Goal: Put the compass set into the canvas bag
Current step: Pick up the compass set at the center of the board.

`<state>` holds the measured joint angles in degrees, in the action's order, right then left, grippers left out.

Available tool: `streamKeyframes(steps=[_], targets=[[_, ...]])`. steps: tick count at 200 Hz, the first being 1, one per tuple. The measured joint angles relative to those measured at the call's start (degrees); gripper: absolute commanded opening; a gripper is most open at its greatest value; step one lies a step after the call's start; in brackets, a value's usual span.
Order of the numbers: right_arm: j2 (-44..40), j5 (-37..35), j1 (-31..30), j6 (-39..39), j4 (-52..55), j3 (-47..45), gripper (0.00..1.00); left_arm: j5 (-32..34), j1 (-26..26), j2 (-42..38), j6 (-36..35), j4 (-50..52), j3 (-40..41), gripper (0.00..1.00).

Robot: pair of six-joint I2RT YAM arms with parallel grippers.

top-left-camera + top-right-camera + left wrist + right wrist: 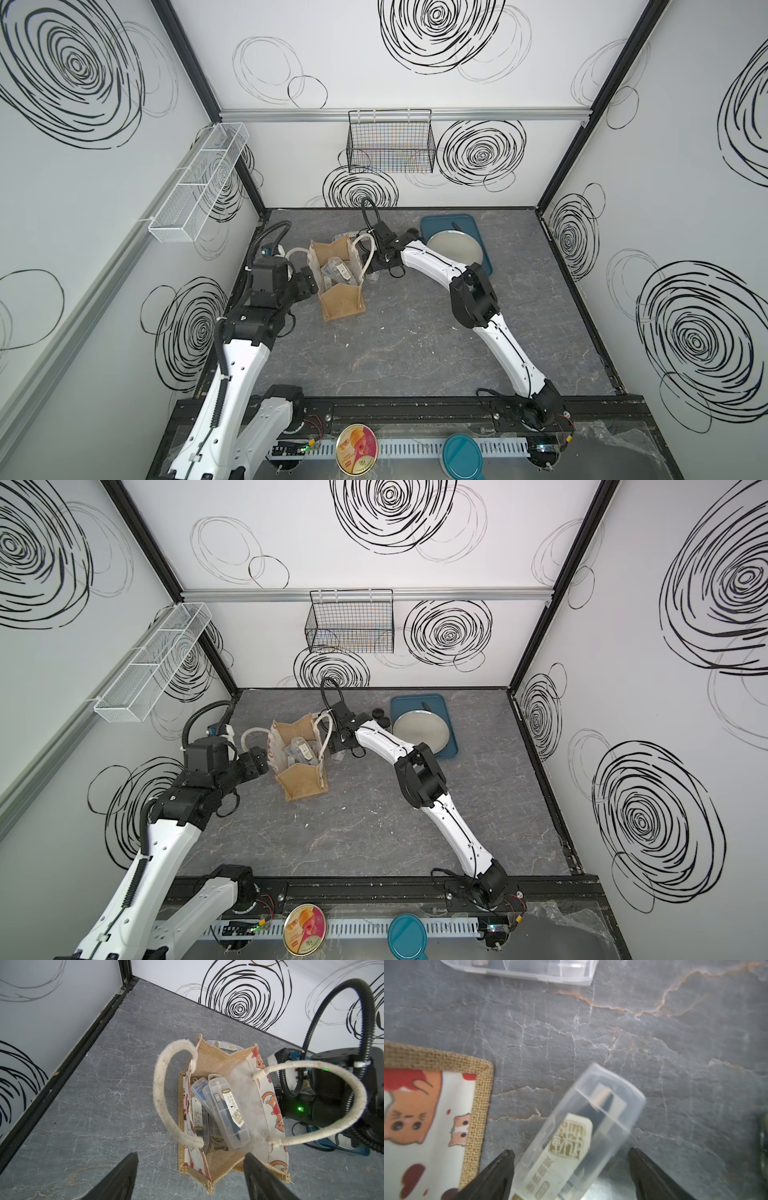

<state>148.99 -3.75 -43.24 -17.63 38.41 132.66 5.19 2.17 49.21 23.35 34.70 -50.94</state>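
The canvas bag (341,304) stands upright and open on the desk (415,340), with several clear compass cases (226,1109) piled inside it. Just outside the bag's printed side, another compass set (577,1126) sits between the widely spread jaws of the right pincer (571,1152). One finger may brush it, though blur hides the contact. On the bag's opposite side the left pincer (191,1155) gapes wide, holding nothing.
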Motion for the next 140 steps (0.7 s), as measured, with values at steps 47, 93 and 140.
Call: streamKeyframes(steps=[47, 93, 140], targets=[[-0.04, -4.79, -0.15, 0.85, 4.28, 0.26, 0.73, -0.04, 0.0, -0.35, 0.0, 0.0, 0.46, 0.83], [-2.03, -1.84, 0.17, 4.63, 4.52, -2.93, 0.71, -0.26, 0.0, -1.07, 0.02, 0.0, 0.7, 0.83], [-1.81, 0.98, 0.87, 7.13, 5.33, -1.88, 0.64, -0.26, -0.04, -1.33, 0.02, 0.0, 0.7, 0.83]])
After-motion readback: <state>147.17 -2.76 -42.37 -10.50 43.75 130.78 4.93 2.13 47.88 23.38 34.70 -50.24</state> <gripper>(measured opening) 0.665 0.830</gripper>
